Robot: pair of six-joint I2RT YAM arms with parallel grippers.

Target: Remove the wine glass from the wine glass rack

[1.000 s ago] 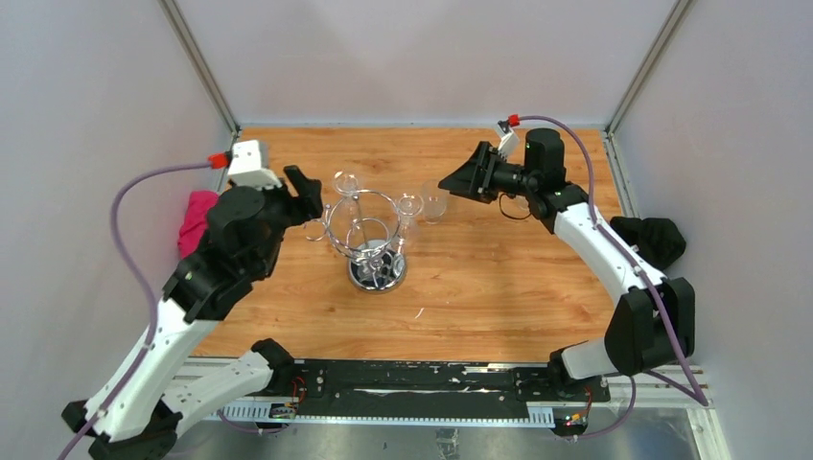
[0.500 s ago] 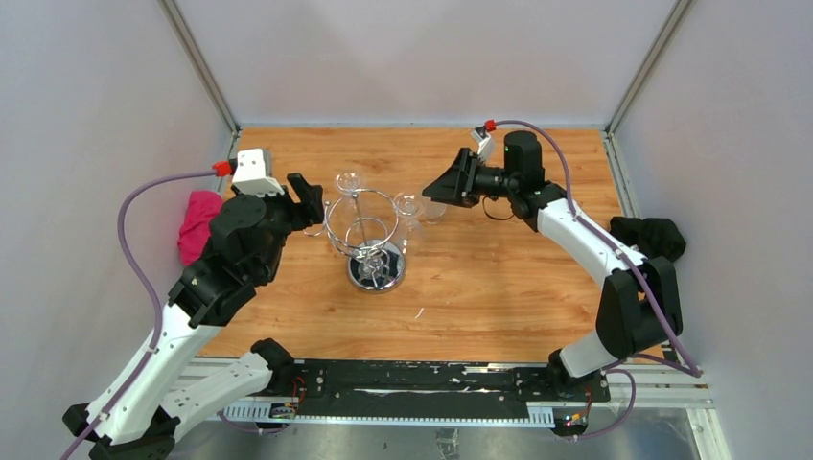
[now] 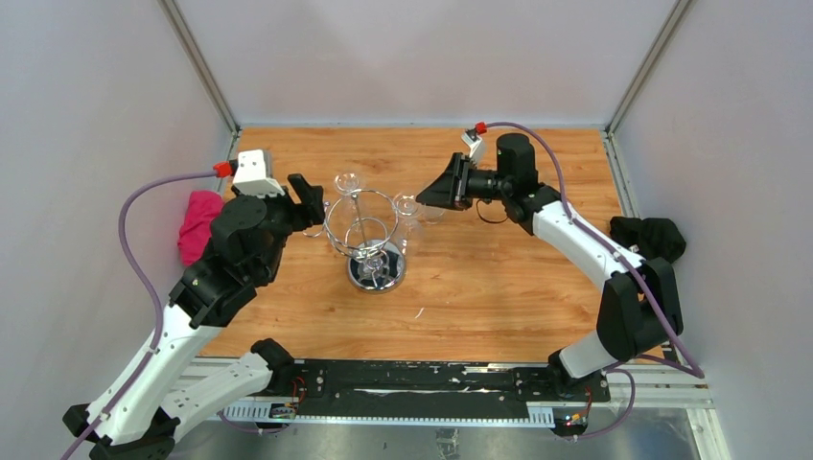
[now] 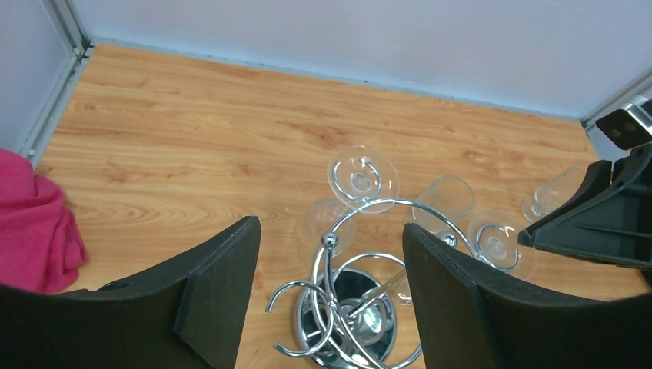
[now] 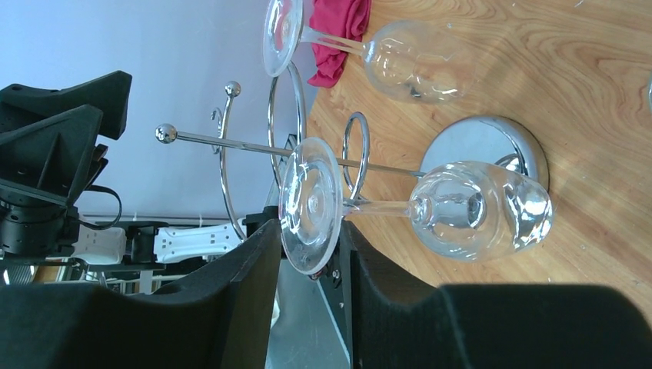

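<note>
The chrome wine glass rack [image 3: 364, 235] stands mid-table on its round mirrored base [image 3: 377, 274]. Clear wine glasses hang upside down from its top ring, one at the back [image 3: 347, 182] and one on the right [image 3: 409, 205]. My right gripper [image 3: 429, 195] is open, level with the right glass's foot. In the right wrist view the fingers [image 5: 254, 261] straddle the edge of that foot [image 5: 311, 204], with the bowl [image 5: 477, 211] below it. My left gripper [image 3: 309, 204] is open and empty just left of the rack. The left wrist view looks down on the ring [image 4: 361, 254] between the fingers.
A pink cloth [image 3: 198, 220] lies at the table's left edge and a black cloth [image 3: 652, 240] at the right edge. Another clear glass [image 4: 553, 192] stands on the wood beside my right gripper. The enclosure walls stand close on three sides.
My right gripper has moved left to the right-hand glass, and its fingers now straddle the foot. My left gripper shifted slightly and then held still beside the rack.
</note>
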